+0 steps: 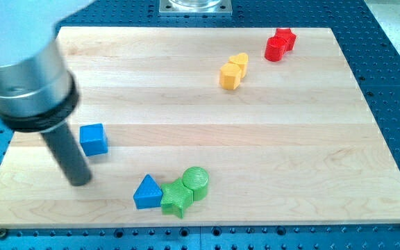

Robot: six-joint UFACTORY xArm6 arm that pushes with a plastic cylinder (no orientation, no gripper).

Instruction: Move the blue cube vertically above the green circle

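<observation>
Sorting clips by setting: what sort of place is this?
Likely a robotics lab bench: a pale wooden board on a blue perforated metal table, small plastic blocks like the blue cube, and my tip.

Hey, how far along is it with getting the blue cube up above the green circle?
Done: nothing visible yet. The blue cube sits well toward the view's left of the green circle, not above it.
In hand: my tip stands just below-left of the cube, apart from it.
Left: push the cube toward the view's right until it lines up above the circle, which sits against the green star.
</observation>
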